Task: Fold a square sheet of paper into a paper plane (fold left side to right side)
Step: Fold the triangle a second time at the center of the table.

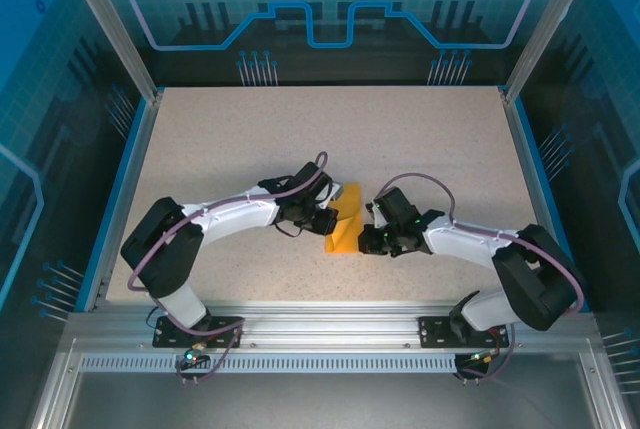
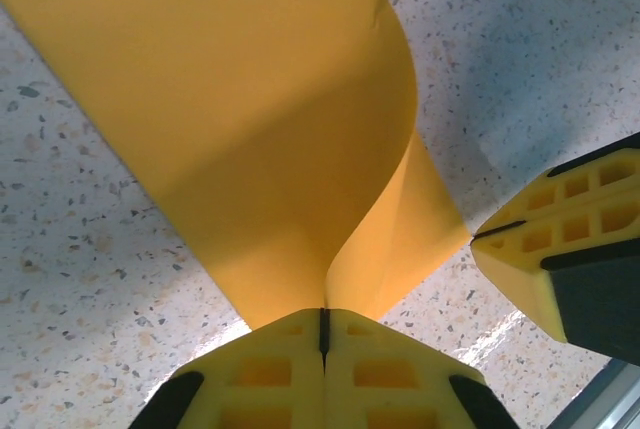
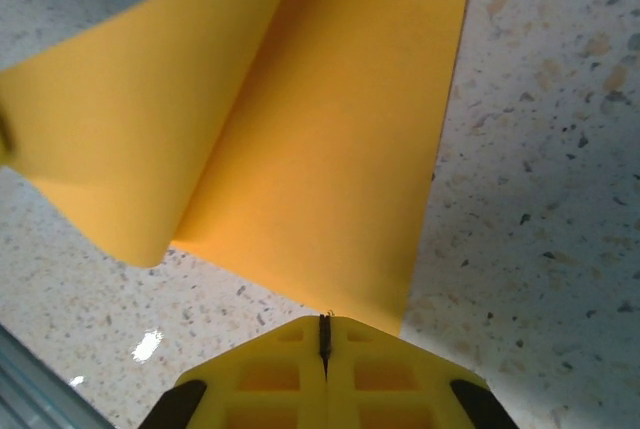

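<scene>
The paper (image 1: 345, 217) lies mid-worktop (image 1: 300, 129) between the two tools, and it is not flat. In the left wrist view the paper (image 2: 250, 99) rises from the fingertips and curls over in a soft roll, one layer arching above the other. The left tool (image 2: 323, 321) has its fingers together, clamped on the paper's edge. The right tool (image 3: 323, 334) also has its fingers together, with the paper's edge meeting their seam. I judge it is pinching a corner.

To fold well, the left tool should carry its edge across until it lies on the right edge, corners matched, while the right tool holds its side down. Only then should the roll be flattened into a crease. A hard pull could drag or tear such thin paper.

The far corners are cut off in both wrist views, and from above the tools cover part of the paper. Edge alignment therefore cannot be judged.
</scene>
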Action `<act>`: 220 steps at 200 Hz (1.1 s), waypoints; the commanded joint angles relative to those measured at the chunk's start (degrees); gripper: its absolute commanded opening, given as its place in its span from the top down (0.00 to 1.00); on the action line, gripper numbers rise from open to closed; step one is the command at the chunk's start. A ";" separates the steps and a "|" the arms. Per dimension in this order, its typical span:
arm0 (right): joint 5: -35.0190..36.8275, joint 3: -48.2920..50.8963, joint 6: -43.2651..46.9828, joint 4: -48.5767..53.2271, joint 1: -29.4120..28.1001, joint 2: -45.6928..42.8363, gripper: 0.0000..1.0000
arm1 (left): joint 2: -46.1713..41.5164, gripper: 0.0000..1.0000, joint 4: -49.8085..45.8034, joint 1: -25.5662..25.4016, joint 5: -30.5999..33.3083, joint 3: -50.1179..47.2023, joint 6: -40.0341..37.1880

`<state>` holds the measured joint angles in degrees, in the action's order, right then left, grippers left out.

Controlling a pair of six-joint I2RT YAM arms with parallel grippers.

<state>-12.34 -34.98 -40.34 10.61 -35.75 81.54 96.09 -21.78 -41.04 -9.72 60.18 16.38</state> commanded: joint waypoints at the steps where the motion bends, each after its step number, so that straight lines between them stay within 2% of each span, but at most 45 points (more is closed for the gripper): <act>1: 1.85 -2.36 -0.18 0.01 -0.97 1.32 1.00 | 1.62 0.94 -1.59 0.48 0.79 1.14 -1.24; 132: 3.75 -3.20 1.83 6.51 -1.61 6.07 1.00 | 7.24 0.93 -1.69 1.61 3.17 4.49 -2.84; 220: 4.95 -3.25 2.54 8.27 -1.69 6.09 1.00 | 10.70 0.93 -3.29 1.75 4.85 7.32 -3.26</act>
<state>-9.43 -38.04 -38.74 14.79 -36.77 86.39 105.65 -23.29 -39.79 -6.39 65.65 14.41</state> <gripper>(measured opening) 0.044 0.070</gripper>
